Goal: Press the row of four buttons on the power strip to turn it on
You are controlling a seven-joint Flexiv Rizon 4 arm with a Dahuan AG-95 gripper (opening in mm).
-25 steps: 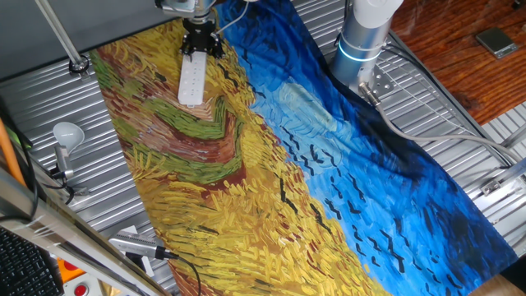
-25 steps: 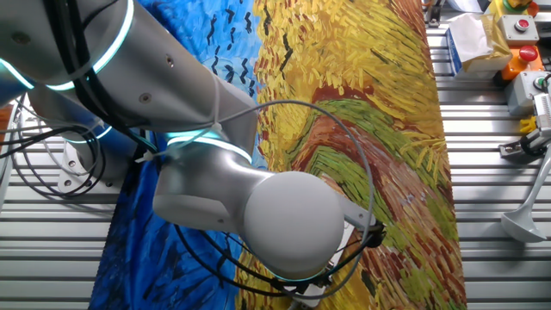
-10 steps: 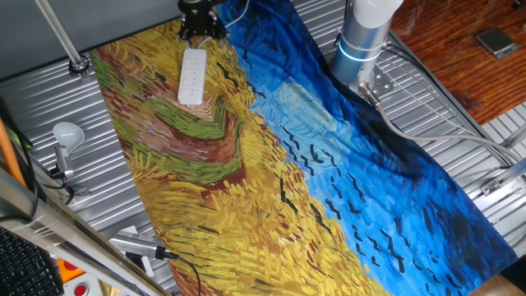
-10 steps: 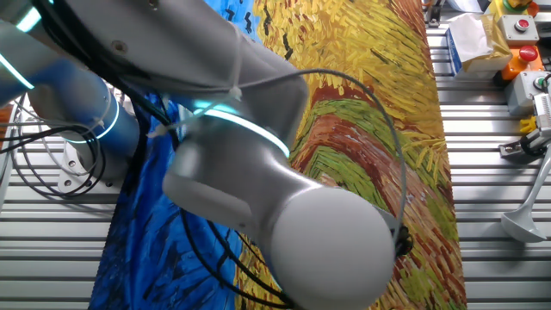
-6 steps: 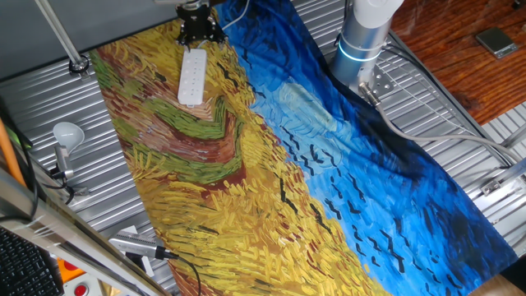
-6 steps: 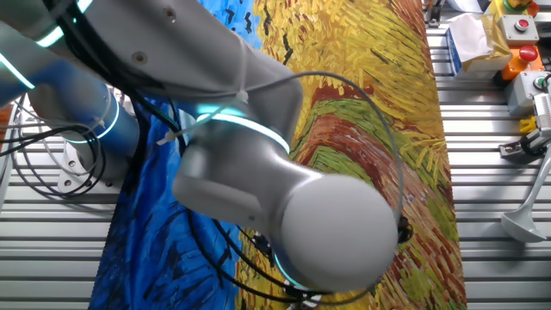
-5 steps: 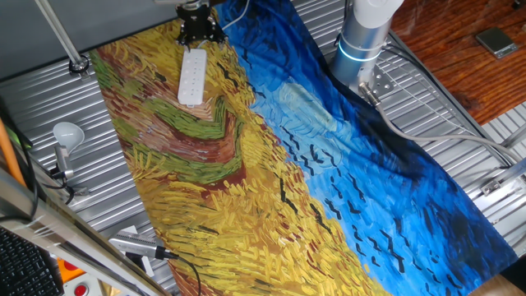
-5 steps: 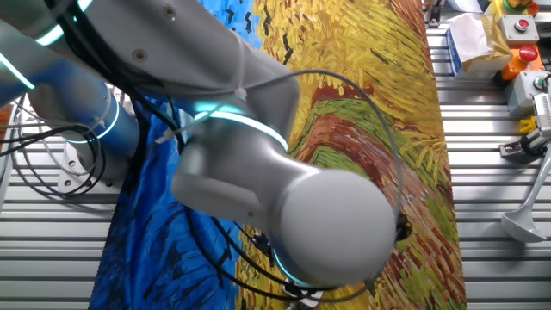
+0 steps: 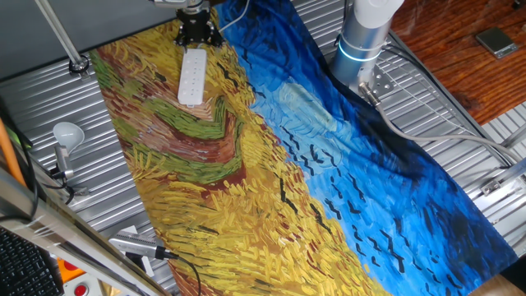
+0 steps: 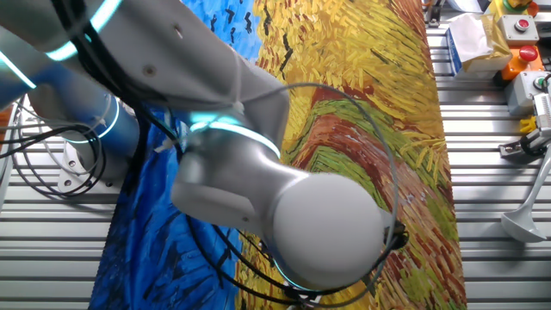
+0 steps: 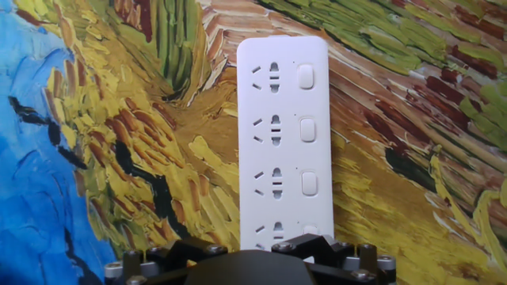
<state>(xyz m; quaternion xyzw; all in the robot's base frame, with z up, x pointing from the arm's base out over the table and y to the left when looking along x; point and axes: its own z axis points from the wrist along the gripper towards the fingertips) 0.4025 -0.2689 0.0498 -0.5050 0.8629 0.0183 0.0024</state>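
The power strip [image 9: 191,76] lies on the painted cloth near the far end of the table, a white bar with rounded corners. In the hand view the power strip [image 11: 283,142] runs lengthwise away from me, and the row of four buttons [image 11: 308,129] lines its right side; the nearest button is partly hidden behind the black hand body [image 11: 253,267]. My gripper [image 9: 198,39] hovers just over the strip's far end. No view shows the fingertips, so their state is unclear. In the other fixed view the arm [image 10: 275,207] hides the strip.
A white ladle lies at the table's left edge. A metal post [image 9: 76,59] rises at the back left, and the arm's base [image 9: 362,41] at the back right. Boxes with red buttons [image 10: 515,34] stand beside the cloth.
The gripper lifted off the strip's far end, then came back down a little towards it over the last second. The strip has not moved.
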